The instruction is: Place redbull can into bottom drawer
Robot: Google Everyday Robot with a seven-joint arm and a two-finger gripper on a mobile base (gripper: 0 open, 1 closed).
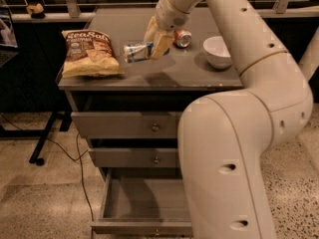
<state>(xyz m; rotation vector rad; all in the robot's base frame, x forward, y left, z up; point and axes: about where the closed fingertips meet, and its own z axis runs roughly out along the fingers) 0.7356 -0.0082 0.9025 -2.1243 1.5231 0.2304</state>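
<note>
Your gripper holds the redbull can sideways by one end above the worktop; it may slip before reaching the open bottom drawer.

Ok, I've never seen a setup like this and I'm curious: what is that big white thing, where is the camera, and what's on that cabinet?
The big white shape is a robot arm, seen by one camera looking down along it. Its claw grips a slim blue-and-silver can sideways, near the middle of the grey cabinet top. Also there: a chip bag, a white bowl and a red can. Below, the two upper drawers are shut and the bottom drawer is pulled open.
</note>
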